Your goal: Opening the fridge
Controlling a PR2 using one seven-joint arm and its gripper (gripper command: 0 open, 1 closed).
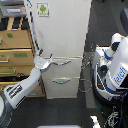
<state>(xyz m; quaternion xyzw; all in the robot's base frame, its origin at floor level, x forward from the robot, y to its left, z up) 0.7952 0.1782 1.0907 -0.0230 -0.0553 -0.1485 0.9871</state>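
Observation:
The fridge [62, 35] is a tall white unit in the middle of the exterior view, with a small green-marked sticker [43, 9] on its large upper door. Two lower drawers carry curved silver handles, the upper [65, 62] and the lower [62, 81]. The doors look closed and the interior is hidden. My arm [22, 86] reaches up from the lower left. My gripper [44, 59] is at the fridge's left edge, at the seam below the upper door, with its fingers spread apart.
A tan wooden drawer cabinet [15, 50] stands against the fridge's left side. A white-and-blue robot body [114, 67] stands at the exterior view's right, close to the fridge. Dark floor [65, 110] lies in front.

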